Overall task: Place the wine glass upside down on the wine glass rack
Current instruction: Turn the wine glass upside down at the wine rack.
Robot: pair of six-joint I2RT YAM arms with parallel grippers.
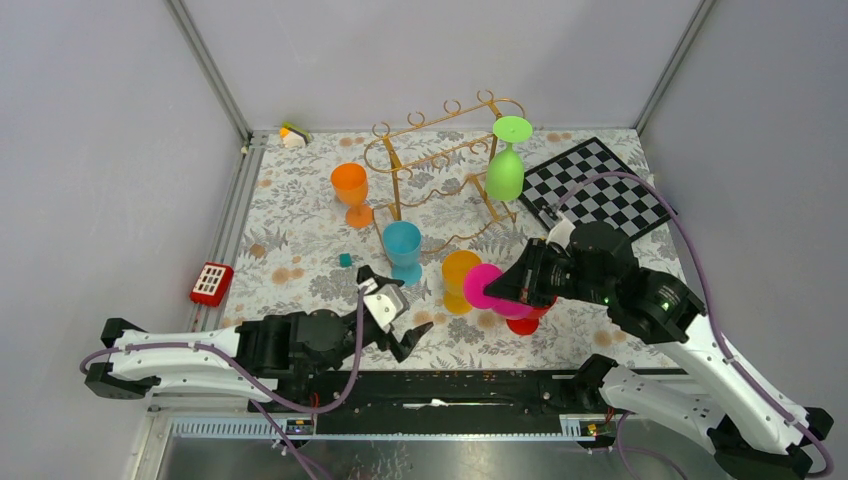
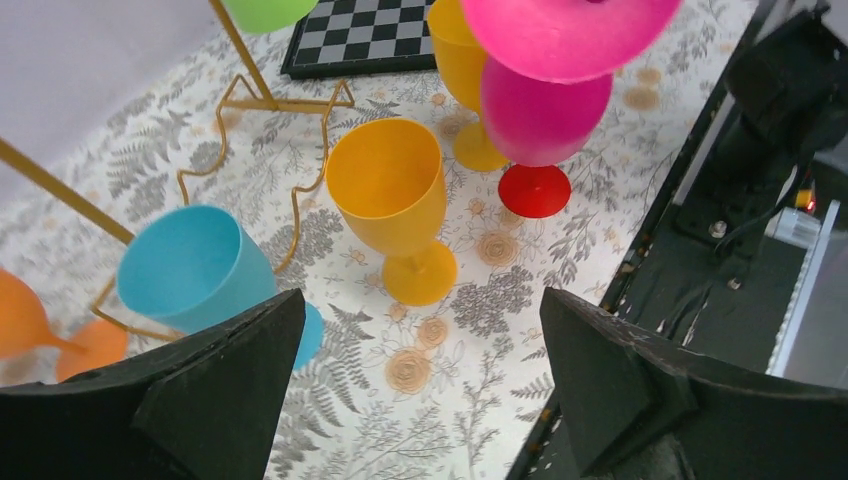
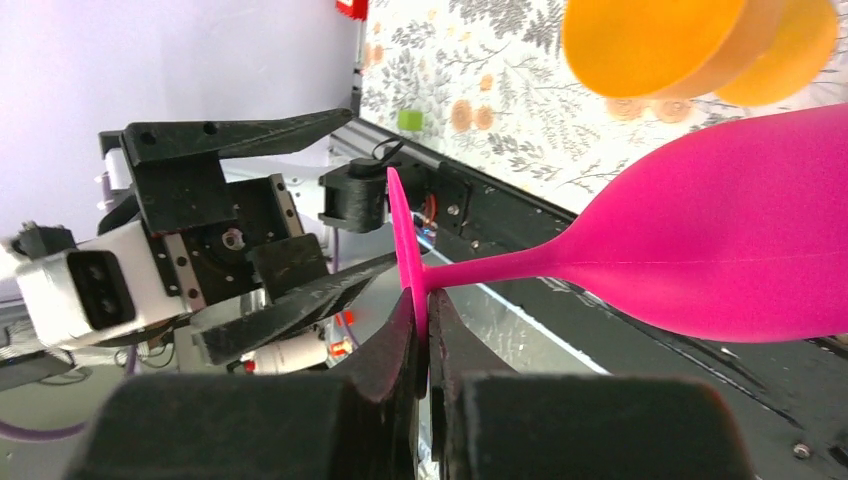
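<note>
**Pink glass held upside down, away from the rack**

The right tool (image 3: 428, 335) is clamped on the thin foot of the pink wine glass (image 3: 730, 250). It holds the glass off the surface (image 1: 300, 230) with the stem roughly vertical, above a red glass (image 1: 523, 324) and just beside a yellow glass (image 1: 458, 275). The gold wine glass rack (image 1: 440, 165) stands farther back, apart from the pink glass. A green glass (image 1: 505, 175) hangs bowl-down at the rack's right end. The left tool (image 2: 420, 310) has its fingers spread wide with nothing between them, close to a teal glass (image 1: 402, 245). An orange glass (image 1: 350, 185) stands by the rack's left side.
</note>
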